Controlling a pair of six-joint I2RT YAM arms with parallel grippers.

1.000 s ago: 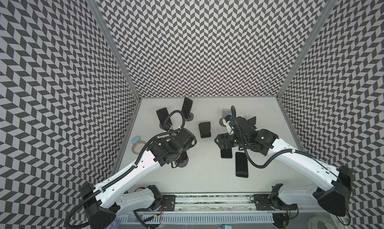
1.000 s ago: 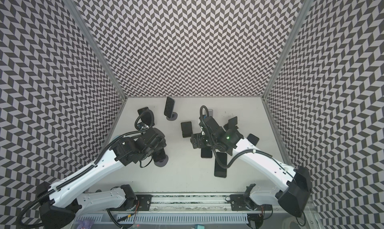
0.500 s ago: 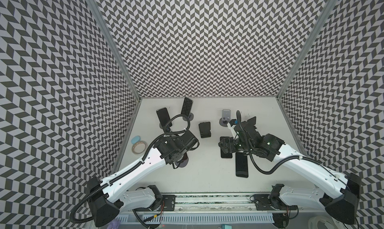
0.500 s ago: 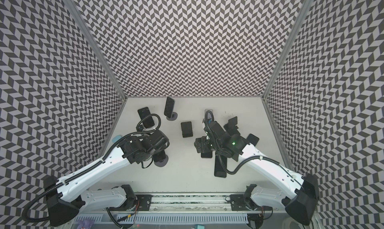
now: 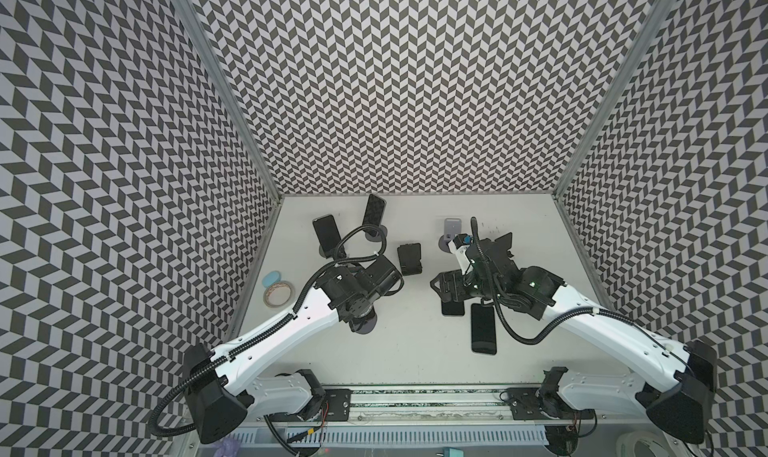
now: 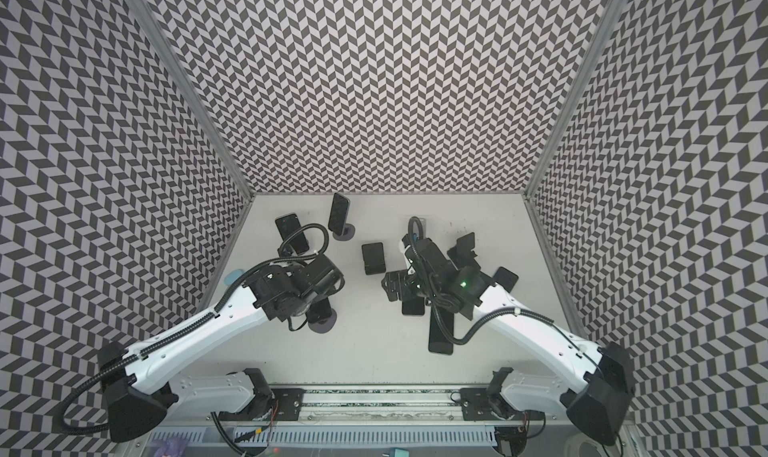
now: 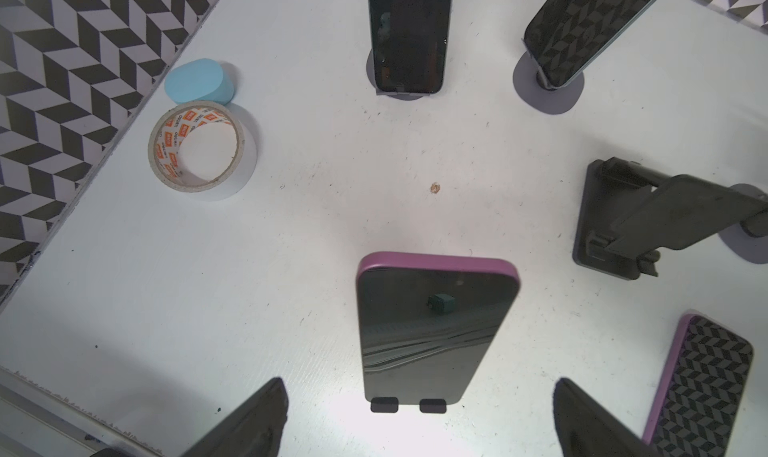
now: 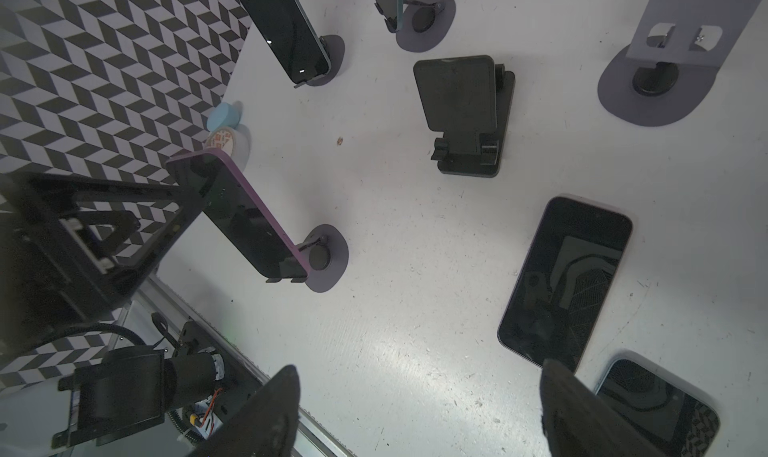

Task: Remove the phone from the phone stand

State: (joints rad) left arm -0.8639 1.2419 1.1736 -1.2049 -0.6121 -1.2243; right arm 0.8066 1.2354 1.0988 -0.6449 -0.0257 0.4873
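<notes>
A phone (image 7: 436,330) in a purple case leans on a phone stand, its lower edge resting on the two black lips (image 7: 384,405). My left gripper (image 7: 419,392) is open, and its fingers (image 7: 257,417) flank the phone's lower end without touching it. From the side the phone (image 8: 245,218) slopes up from the stand's round grey base (image 8: 328,259). In both top views the left gripper (image 5: 374,284) (image 6: 320,284) covers most of the phone; only the base (image 5: 363,324) (image 6: 322,322) shows. My right gripper (image 8: 419,365) (image 5: 444,286) is open over bare table.
Two phones lie flat below the right gripper (image 5: 483,328) (image 5: 453,307). Two more phones stand on stands at the back left (image 5: 326,232) (image 5: 373,212). An empty black stand (image 5: 409,259) and a grey one (image 5: 451,230) sit mid-table. A tape roll (image 7: 199,151) and blue pad (image 7: 199,81) lie by the left wall.
The left jaws have opened wider and the left arm has settled over the purple phone. The right arm has drawn back a little toward the flat phones.
</notes>
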